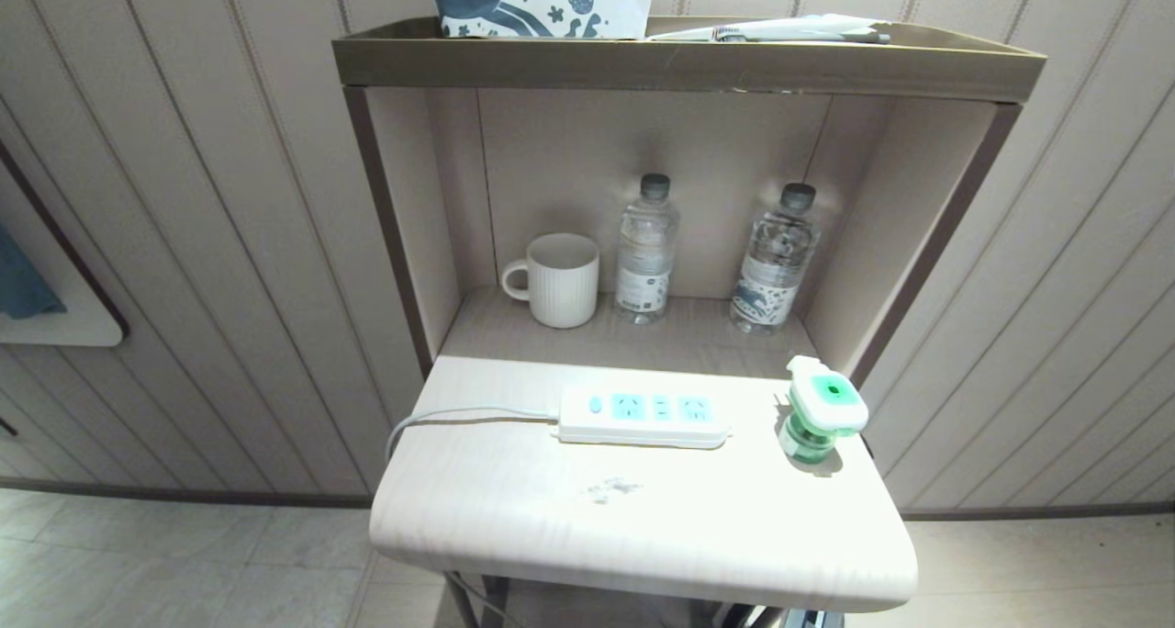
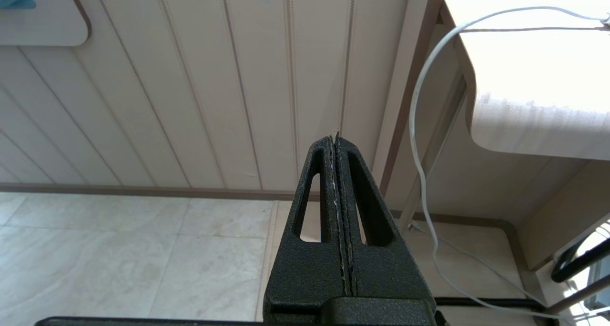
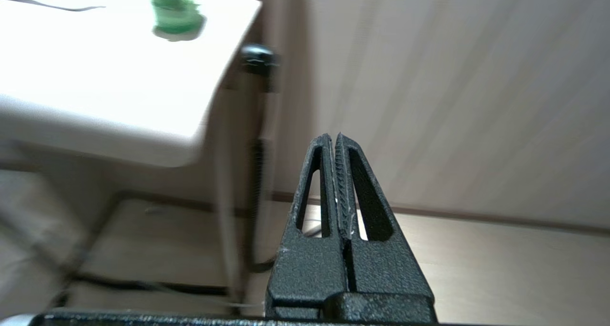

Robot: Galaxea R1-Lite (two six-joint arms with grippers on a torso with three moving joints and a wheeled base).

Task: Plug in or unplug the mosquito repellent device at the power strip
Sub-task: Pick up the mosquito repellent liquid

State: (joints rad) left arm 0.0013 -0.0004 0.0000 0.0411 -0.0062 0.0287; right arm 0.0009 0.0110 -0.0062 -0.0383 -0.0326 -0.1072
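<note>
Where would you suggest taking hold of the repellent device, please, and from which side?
Probably by the white body under the green top of the device, coming from above. It stands unplugged and apart from the strip to its left, near the table's right edge, beside the shelf's side panel. The rounded bottle below looks likelier to slip.

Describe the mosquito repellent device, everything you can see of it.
The mosquito repellent device is a small unit with a white rounded body, a green top face with a darker green spot at its centre, and a translucent green bottle beneath. It looks like plastic. It stands on its bottle on the pale tabletop near the right rear corner, to the right of the power strip and apart from it, so unplugged. Nothing grips it. In the right wrist view only its green base shows.
</note>
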